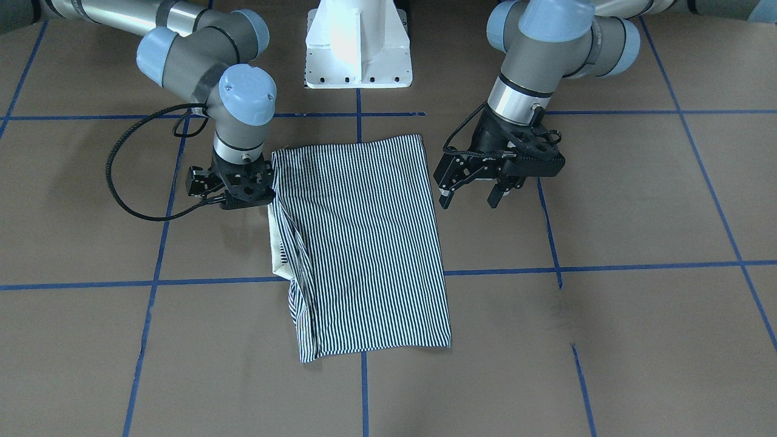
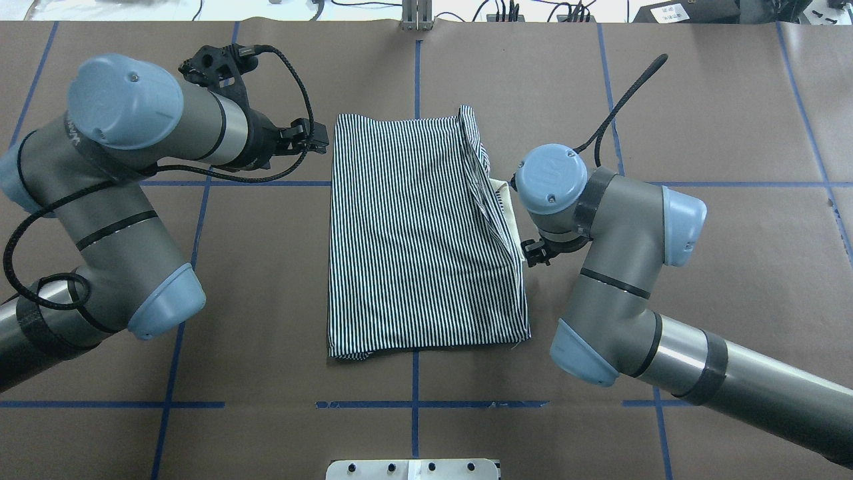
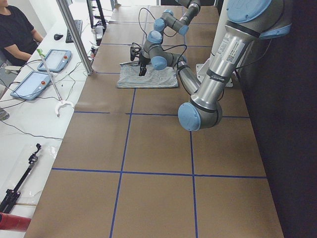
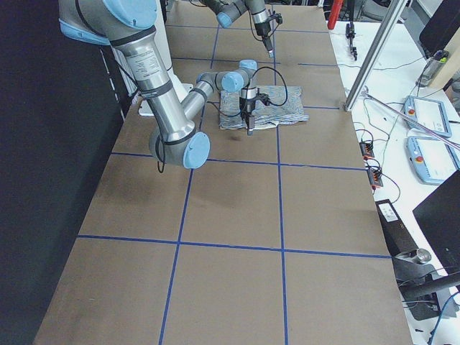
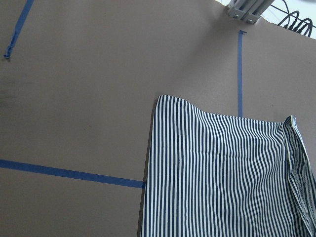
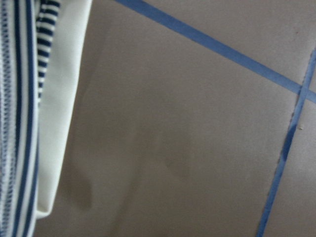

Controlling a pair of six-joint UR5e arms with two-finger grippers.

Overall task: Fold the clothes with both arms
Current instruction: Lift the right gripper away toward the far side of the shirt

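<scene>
Well, the shirt [image 2: 413, 233]: we found it folded into a striped rectangle in the middle of the table [image 2: 700, 100], with its cream collar [image 2: 508, 207] poking out at its 3 o'clock in the overhead view.
Left gripper [image 1: 470, 200]: its fingers were spread and empty, just off the shirt's 10 o'clock corner.
Right gripper [image 1: 230, 185]: it was beside the 3 o'clock edge by the collar; we could not tell whether its fingers were parted or closed.
Risk at collar edge: we judged that a pinch might take only some of the bunched layers, so a lift would peel the fold open.
Risk on the left: a pinch beside the hem would catch nothing, and a one-sided pull would skew the rectangle.
Writing: we read none; the marks on the arms were too small.
</scene>
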